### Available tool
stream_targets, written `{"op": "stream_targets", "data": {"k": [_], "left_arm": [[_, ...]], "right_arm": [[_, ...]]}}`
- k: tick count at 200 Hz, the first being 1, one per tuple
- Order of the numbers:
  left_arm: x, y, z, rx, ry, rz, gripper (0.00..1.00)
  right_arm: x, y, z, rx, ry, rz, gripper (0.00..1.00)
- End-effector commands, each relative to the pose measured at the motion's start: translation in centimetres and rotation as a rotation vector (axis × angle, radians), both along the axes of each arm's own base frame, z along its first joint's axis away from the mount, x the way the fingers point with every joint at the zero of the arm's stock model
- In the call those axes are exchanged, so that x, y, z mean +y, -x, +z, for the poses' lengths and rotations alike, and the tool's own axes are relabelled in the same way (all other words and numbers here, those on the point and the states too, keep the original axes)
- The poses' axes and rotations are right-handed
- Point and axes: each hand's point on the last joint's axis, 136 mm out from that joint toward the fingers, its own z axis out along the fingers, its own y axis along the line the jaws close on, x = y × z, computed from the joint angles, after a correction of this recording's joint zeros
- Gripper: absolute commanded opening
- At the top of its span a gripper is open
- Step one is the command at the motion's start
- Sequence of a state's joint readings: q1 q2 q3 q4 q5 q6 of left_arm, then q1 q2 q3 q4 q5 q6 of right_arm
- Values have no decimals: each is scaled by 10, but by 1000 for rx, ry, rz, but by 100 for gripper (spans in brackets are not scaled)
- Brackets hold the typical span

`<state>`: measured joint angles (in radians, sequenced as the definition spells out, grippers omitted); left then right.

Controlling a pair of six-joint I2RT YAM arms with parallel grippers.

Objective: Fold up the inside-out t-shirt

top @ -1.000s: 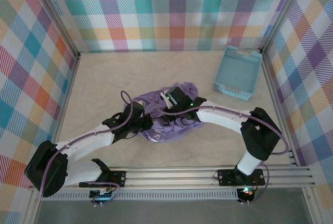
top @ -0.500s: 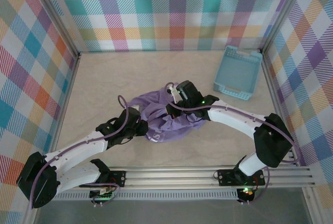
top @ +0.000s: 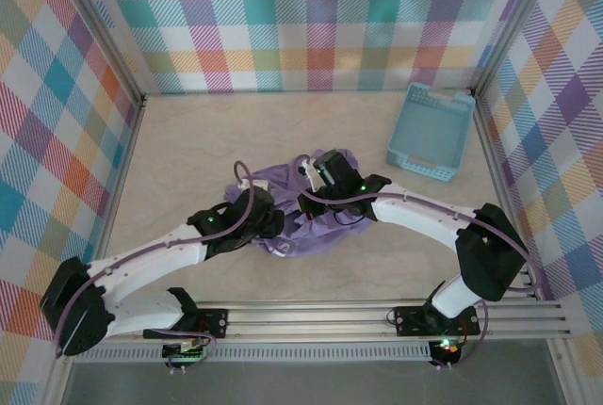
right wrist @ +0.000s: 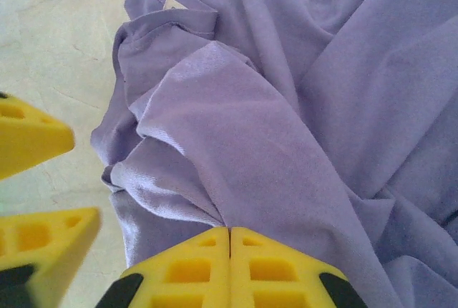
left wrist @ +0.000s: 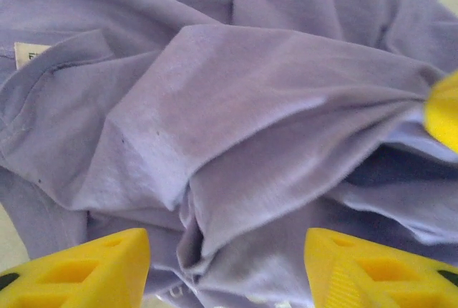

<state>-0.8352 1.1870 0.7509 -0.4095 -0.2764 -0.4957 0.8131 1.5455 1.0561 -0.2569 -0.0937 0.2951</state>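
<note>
**A:** Fabric first: where does it sit?

**B:** The t-shirt point(top: 311, 228) lies bunched in a lavender heap on the table point(top: 188, 141), just below the centre of the overhead frame. It is well apart from the light blue basket point(top: 431, 132) at the upper right.

**A:** And the arms?

**B:** Both reach in over the heap. The left gripper point(top: 271, 221) is at its left side and the right gripper point(top: 318, 190) is over its upper middle.

**A:** What are the right fingers doing?

**B:** In the right wrist view the two yellow fingers point(right wrist: 186, 272) are pressed together at the bottom centre of the frame. A ridge of cloth runs straight into their tips, so they pinch a fold of the t-shirt.

**A:** The left ones?

**B:** They are spread. In the left wrist view one yellow finger point(left wrist: 79, 272) sits in the lower left corner and the other in the lower right. Rumpled cloth lies loose in the gap between them, and neither pad clamps it.

**A:** Do the two grippers come near each other?

**B:** Yes. A yellow tip of the right gripper shows at the right edge of the left wrist view, with folds drawn taut toward it.

**A:** Any marks on the cloth?

**B:** A small white label point(left wrist: 28, 54) shows in the upper left of the left wrist view, sewn by a seam. I cannot read its print.
</note>
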Motion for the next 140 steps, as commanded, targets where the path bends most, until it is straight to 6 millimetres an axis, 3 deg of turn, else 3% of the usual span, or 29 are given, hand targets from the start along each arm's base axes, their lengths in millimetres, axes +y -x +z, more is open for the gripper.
{"op": "stream_targets", "data": {"k": [1,25,37,57,74,84,102,117,140], "left_arm": [[-2,-16,-2,-31,-30,22,60],[-15,-24,-8,-22,-8,-8,60],[-18,-29,-9,-22,-4,-9,55],[-18,-41,-9,-31,30,16,40],[-20,-50,-11,-11,112,34,23],[-30,-53,-9,9,182,13,14],[-52,-53,-2,29,292,-47,3],[-65,-52,3,42,360,-78,0],[-68,-51,1,53,374,-84,0]], "right_arm": [[-4,-1,8,-38,22,-1,4],[-5,-1,4,-31,25,-3,4],[-5,-1,3,-32,24,-7,4],[-6,-3,4,-43,20,-16,4],[-12,-4,4,-68,41,-22,14],[-18,-5,4,-96,60,-29,22],[-28,-4,9,-187,117,-18,26],[-29,1,15,-274,171,25,31],[-21,18,27,-317,130,114,37]]}}
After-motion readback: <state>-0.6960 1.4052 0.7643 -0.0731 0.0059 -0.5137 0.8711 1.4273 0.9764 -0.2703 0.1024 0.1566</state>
